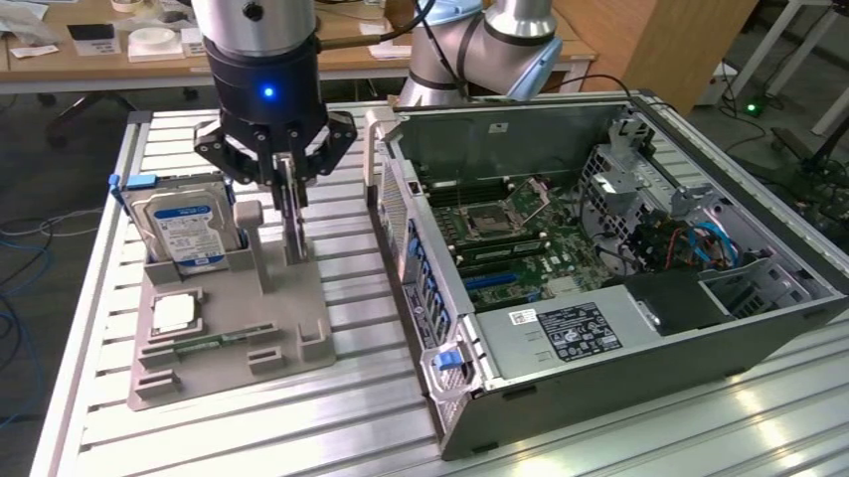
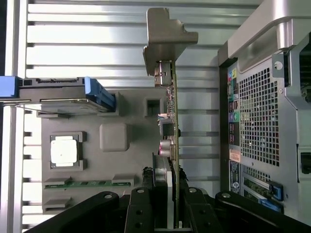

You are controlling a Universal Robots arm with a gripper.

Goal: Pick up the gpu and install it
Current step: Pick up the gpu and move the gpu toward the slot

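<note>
**GPU pinched edge-on in the gripper, at the parts holder**

Gripper [image 1: 289,194] is narrow, its fingers closed on both faces of the gpu [image 1: 293,231]. The card stands upright left of centre in the exterior view, directly under the gripper and just beside the hard drive [image 1: 186,227]. Its lower edge is at the grey holder [image 1: 253,333]; can't tell if it's clear of the slot. Risks: the grip looks to be at the end away from the metal bracket [image 2: 167,43], so the thin card could pivot or slip. It could also bind in the slot, or the bracket could clip the open PC case [image 1: 610,298].
</note>
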